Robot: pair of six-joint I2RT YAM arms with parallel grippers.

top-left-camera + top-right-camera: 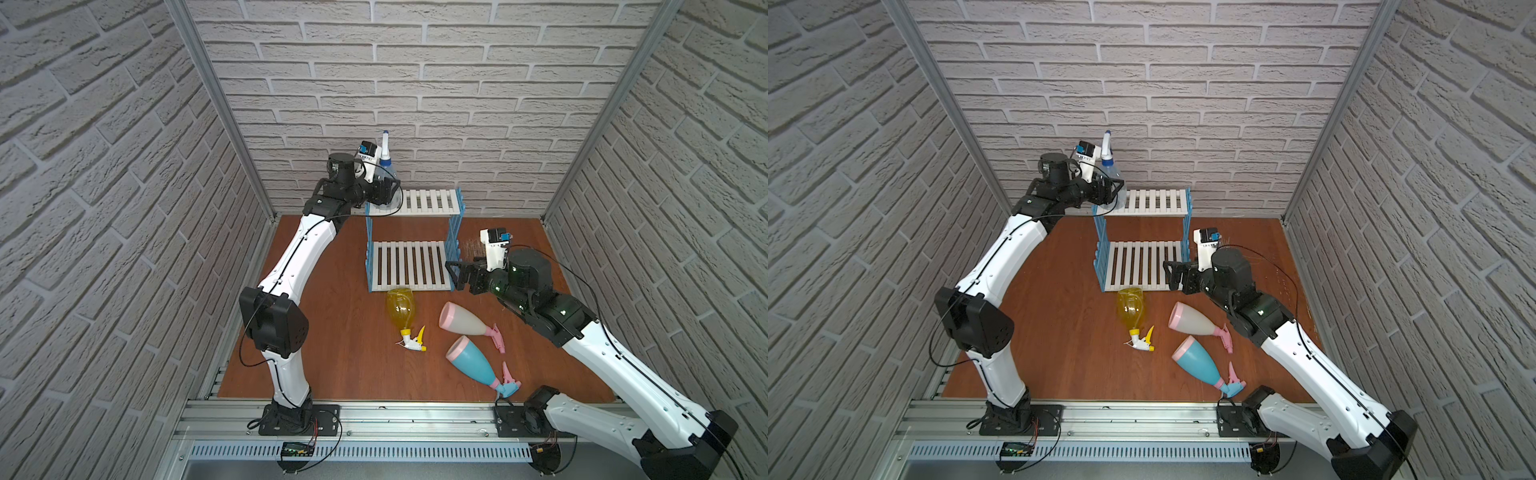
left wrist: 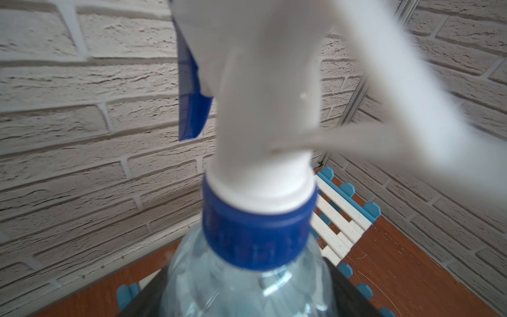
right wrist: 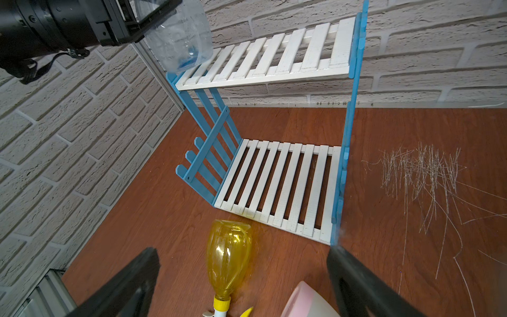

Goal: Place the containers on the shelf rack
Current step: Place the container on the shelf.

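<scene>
One clear bottle [image 3: 181,38] at shelf rack [image 3: 274,57] edge

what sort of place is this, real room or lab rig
Probably a robot test booth, not a real room: brick-pattern panels set in metal posts, left arm and right arm bolted to a rail, and a small rack on a wooden board.

You get a clear bottle [image 2: 247,288] in glossy see-through plastic with an opaque blue cap. The yellow bottle [image 1: 400,309] is translucent, shiny plastic. The cream bottle [image 1: 463,322] and light blue bottle [image 1: 473,363] are opaque, duller plastic. The shelf rack [image 1: 415,286] has matt painted slats, white and blue; you can't tell wood from plastic. The table [image 3: 419,175] is smooth reddish wood-grain, scratched pale in one patch. The walls [image 1: 415,83] are rough brick relief, matt. The front rail [image 1: 415,415] is bare brushed metal.
</scene>
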